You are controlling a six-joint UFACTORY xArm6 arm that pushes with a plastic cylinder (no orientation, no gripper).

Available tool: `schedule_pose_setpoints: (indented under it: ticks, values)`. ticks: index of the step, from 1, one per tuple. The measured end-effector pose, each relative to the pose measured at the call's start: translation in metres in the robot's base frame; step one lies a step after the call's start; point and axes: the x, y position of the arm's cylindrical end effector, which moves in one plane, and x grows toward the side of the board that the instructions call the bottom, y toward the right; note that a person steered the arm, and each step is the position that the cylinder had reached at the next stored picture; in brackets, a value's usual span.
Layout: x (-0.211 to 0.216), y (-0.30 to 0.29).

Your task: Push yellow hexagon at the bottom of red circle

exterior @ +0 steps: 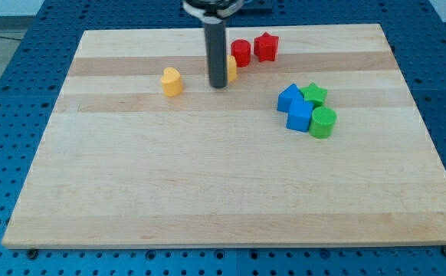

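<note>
The yellow hexagon (pixel 231 69) lies near the view's top centre, mostly hidden behind my rod; only its right edge shows. The red circle (pixel 241 53) sits just above and to the right of it, almost touching. My tip (pixel 218 84) rests on the board at the hexagon's left side, touching or nearly touching it. A red star (pixel 266 47) lies right of the red circle.
A yellow heart-shaped block (pixel 172 81) lies left of my tip. At the right are two blue blocks (pixel 290 98) (pixel 300 116), a green star (pixel 314 94) and a green cylinder (pixel 323 123) in a cluster. The wooden board (pixel 208 184) lies on a blue pegboard table.
</note>
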Motion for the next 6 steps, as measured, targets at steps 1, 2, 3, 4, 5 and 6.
schedule_pose_setpoints:
  ticks: [1, 2, 3, 4, 5, 6]
  values:
    - [-0.020, 0.040]
    - [-0.019, 0.036]
    - [0.005, 0.025]
    - [0.010, -0.020]
    - [0.001, -0.041]
    - [-0.028, -0.007]
